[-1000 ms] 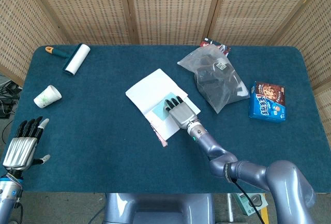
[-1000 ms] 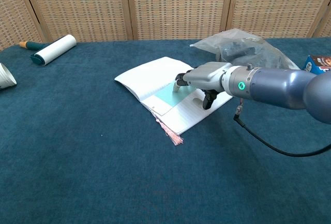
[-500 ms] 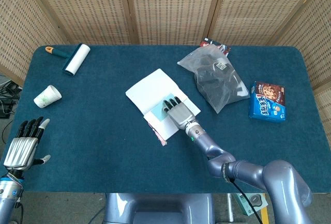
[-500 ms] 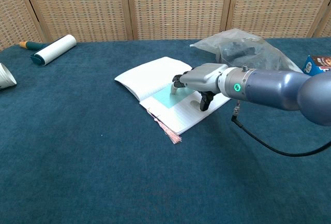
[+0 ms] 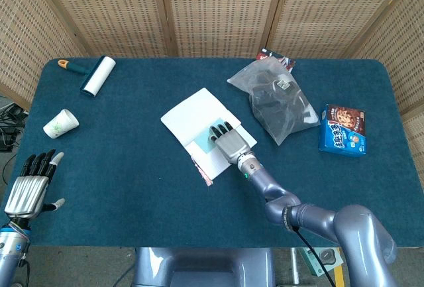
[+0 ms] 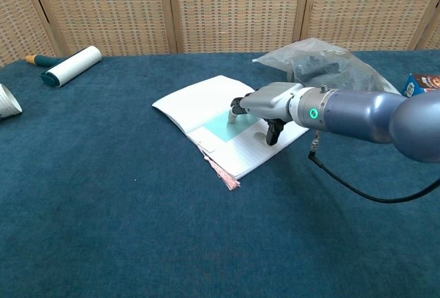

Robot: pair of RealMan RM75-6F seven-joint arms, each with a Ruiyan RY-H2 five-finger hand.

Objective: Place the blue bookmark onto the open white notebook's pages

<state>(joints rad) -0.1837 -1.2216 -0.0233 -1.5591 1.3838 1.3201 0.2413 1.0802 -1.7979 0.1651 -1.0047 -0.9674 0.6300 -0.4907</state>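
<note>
The open white notebook [image 5: 189,114] [image 6: 192,98] lies mid-table. The light blue bookmark [image 5: 202,142] [image 6: 221,127] lies flat on its near page, and its pink tassel [image 5: 205,174] [image 6: 225,174] hangs over the front edge. My right hand [image 5: 228,142] [image 6: 271,102] hovers palm-down over that page. Its fingertips touch the bookmark's middle, while the thumb stands apart on the page to the right. The bookmark is not pinched. My left hand [image 5: 26,187] stays at the table's near left edge with its fingers spread and nothing in it.
A lint roller [image 5: 98,75] [image 6: 69,66] and a paper cup [image 5: 61,122] [image 6: 7,102] are at the far left. A plastic bag of dark items [image 5: 278,98] [image 6: 323,64] lies just right of the notebook. A blue cookie box [image 5: 343,130] is further right.
My right hand nudged slightly left and back over the page. The bookmark and the notebook's near corner shifted a little with it. The left hand has not moved.
</note>
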